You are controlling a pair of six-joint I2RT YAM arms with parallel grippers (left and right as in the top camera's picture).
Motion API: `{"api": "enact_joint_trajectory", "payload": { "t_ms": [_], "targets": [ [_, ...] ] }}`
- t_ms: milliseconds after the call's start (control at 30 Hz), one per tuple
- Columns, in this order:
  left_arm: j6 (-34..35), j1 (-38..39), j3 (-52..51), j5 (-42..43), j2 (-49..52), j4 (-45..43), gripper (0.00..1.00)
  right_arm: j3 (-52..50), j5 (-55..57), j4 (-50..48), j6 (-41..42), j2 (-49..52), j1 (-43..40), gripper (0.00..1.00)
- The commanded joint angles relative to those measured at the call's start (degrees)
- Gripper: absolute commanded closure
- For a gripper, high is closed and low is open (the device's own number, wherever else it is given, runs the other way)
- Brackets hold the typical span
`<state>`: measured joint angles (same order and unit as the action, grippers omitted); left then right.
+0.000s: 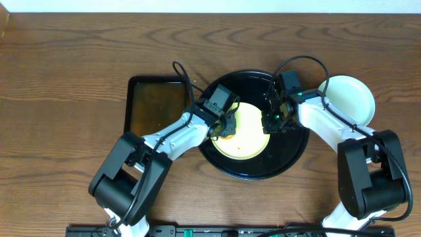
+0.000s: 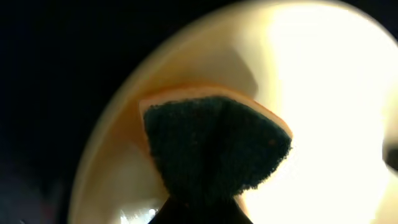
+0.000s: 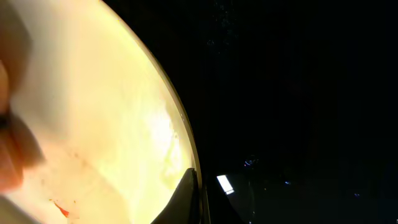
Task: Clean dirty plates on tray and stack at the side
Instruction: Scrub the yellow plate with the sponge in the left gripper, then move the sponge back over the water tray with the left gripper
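Observation:
The pale yellow plate (image 1: pixel 248 139) lies on the round black tray (image 1: pixel 293 153). My left gripper (image 1: pixel 223 127) is shut on an orange sponge with a dark green scrub face (image 2: pixel 211 149), pressed on the plate's left part (image 2: pixel 323 93). My right gripper (image 1: pixel 273 122) is shut on the plate's right rim; one finger (image 3: pixel 189 196) sits over the rim. A few small orange-red smears (image 3: pixel 62 208) show on the plate (image 3: pixel 93 93) in the right wrist view. A pale blue-white plate (image 1: pixel 348 99) stands on the table to the right of the tray.
A smaller rectangular black tray (image 1: pixel 154 105) with brownish liquid lies just left of the round tray. The brown wooden table (image 1: pixel 66 79) extends to the left and back. The glossy tray floor (image 3: pixel 298 93) fills the right side of the right wrist view.

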<state>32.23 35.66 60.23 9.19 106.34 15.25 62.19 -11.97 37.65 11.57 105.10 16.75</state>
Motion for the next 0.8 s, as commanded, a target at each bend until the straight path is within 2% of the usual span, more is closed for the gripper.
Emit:
{"api": "enact_joint_trajectory", "payload": {
  "t_ms": [0,100,167,300,433,600,767],
  "targets": [
    [-2.21,2.97,-1.44,4.35,-3.26,0.90,0.93,0.22,0.17,0.48,0.35,-0.52,0.92,0.99],
    [-1.53,6.93,-1.46,3.45,-2.91,0.31,0.92,0.20,0.17,0.48,0.37,-0.52,0.92,0.99],
    [-1.57,10.14,-1.46,0.00,-1.29,-1.84,0.92,0.22,0.15,0.50,0.37,-0.52,0.92,0.99],
    [-1.55,11.67,-1.46,-1.92,1.81,-4.26,0.92,0.22,0.15,0.52,0.37,-0.52,0.92,0.99],
    [-1.57,10.38,-1.46,-6.23,2.54,-3.74,0.92,0.22,0.15,0.52,0.37,-0.52,0.92,0.99],
    [-1.81,4.15,-1.44,-9.70,2.49,-1.14,0.92,0.22,0.17,0.70,0.37,-0.52,0.90,0.99],
    [-6.45,-0.04,-0.72,-9.68,-0.83,1.49,0.93,0.22,0.17,0.66,0.37,-0.52,0.90,0.99]
  ]
}}
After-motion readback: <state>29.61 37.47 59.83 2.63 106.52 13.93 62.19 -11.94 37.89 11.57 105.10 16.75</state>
